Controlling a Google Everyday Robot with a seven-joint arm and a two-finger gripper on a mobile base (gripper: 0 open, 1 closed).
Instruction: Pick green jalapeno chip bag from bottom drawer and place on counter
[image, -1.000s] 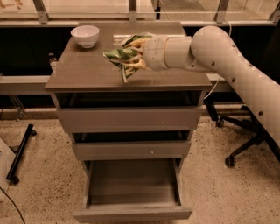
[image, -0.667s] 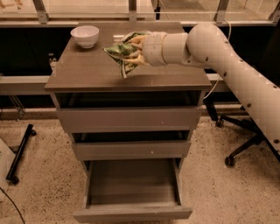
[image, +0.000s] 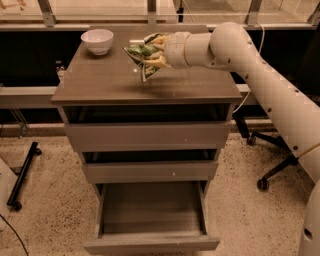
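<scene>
My gripper (image: 151, 52) reaches in from the right over the middle of the counter (image: 105, 80). It is opening around the green jalapeno chip bag (image: 139, 52), a crumpled glossy green bag that hangs from the fingers with its lower tip just above or touching the counter top. The bottom drawer (image: 150, 220) of the cabinet is pulled out and its inside shows nothing in it.
A white bowl (image: 97, 40) stands at the counter's back left corner. The two upper drawers (image: 145, 135) are nearly closed. An office chair base (image: 272, 165) is on the floor to the right. A black stand leg (image: 22, 175) lies at the left.
My gripper and the bag have moved a little toward the back of the counter. The drawers and the bowl have not moved.
</scene>
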